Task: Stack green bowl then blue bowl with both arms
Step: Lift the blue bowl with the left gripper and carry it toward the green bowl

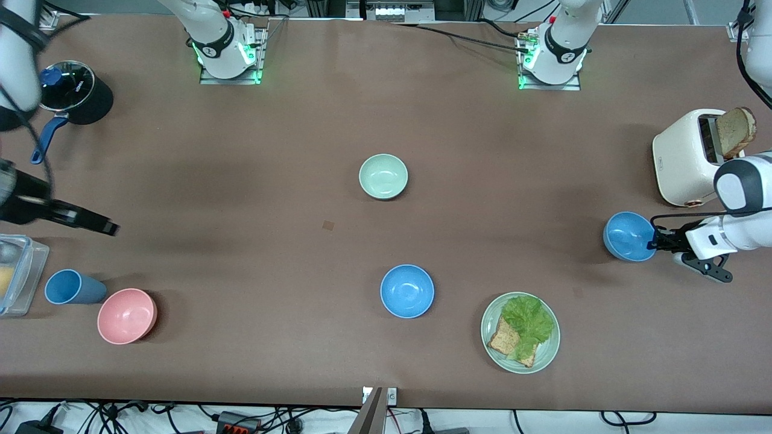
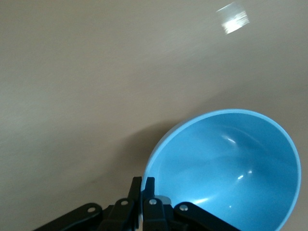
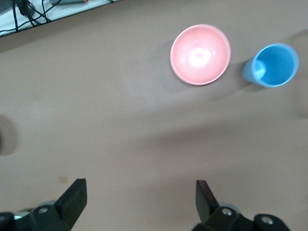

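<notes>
Pinching the rim of one blue bowl [image 1: 629,235] between pressed-together fingers, the left gripper [image 1: 656,243] is holding it tilted at the left arm's end of the table, just in front of the white toaster [image 1: 684,158]. In the left wrist view the fingers [image 2: 143,188] are biting only a thin edge of the blue bowl [image 2: 226,171], with its whole cavity hanging out past them. That narrow bite on a glossy rim is the main risk: the bowl is likely swinging or slipping once the arm is carrying it.

The green bowl [image 1: 383,176] is sitting upright mid-table, well apart from the left gripper and toward the right arm's end from it. A second blue bowl [image 1: 407,291] is lying between that gripper and the table's middle, nearer the front camera, beside a green plate [image 1: 520,333] of lettuce and toast. A low carry is risking a clip against either.

The right gripper [image 1: 90,222] is hanging spread wide and empty at the right arm's end of the table, moving; its wrist view is showing a pink bowl [image 3: 200,54] and a blue cup [image 3: 272,65] ahead of its fingers [image 3: 73,197].

Judging by the task, green goes first, so bringing blue in early is risking the wrong order. Both arms converging mid-table would also be inviting a collision.
</notes>
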